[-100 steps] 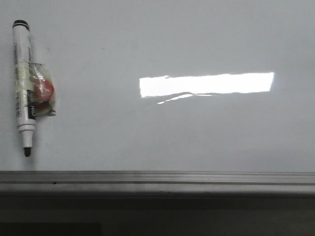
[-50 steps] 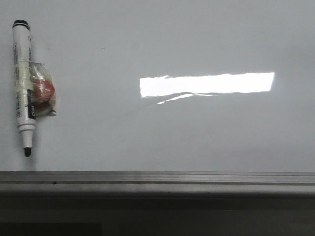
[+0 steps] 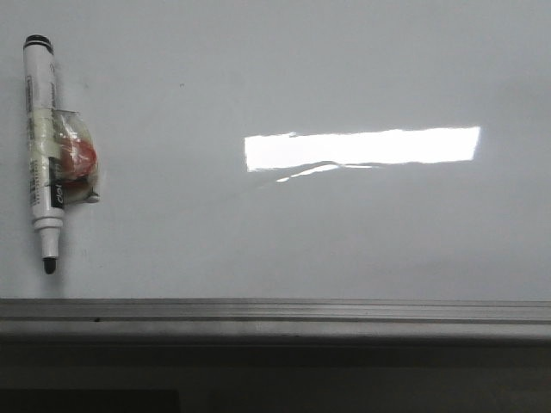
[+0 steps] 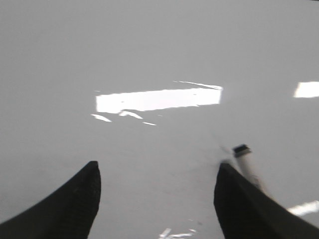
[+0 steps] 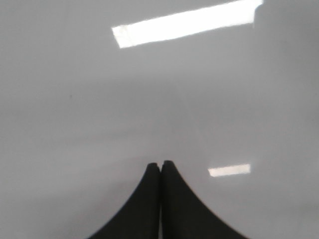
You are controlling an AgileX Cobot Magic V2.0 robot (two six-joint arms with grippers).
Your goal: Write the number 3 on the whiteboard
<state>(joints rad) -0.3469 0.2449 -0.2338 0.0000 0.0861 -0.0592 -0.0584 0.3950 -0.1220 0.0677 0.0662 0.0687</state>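
Observation:
The whiteboard (image 3: 284, 77) is glossy pale grey-white and fills the front view; no drawn 3 shows on it. A white marker (image 3: 43, 138) with a black tip lies on it at the far left, tip toward the near edge, with a taped clear wad holding something red (image 3: 76, 162) on its side. My left gripper (image 4: 157, 172) is open and empty above the board, the marker's end (image 4: 245, 160) just beside its one finger. My right gripper (image 5: 160, 164) is shut and empty over bare board. Neither gripper shows in the front view.
The board's grey metal frame edge (image 3: 275, 314) runs along the near side, with dark space below it. A bright rectangular light glare (image 3: 362, 148) lies on the board's middle; it also shows in both wrist views.

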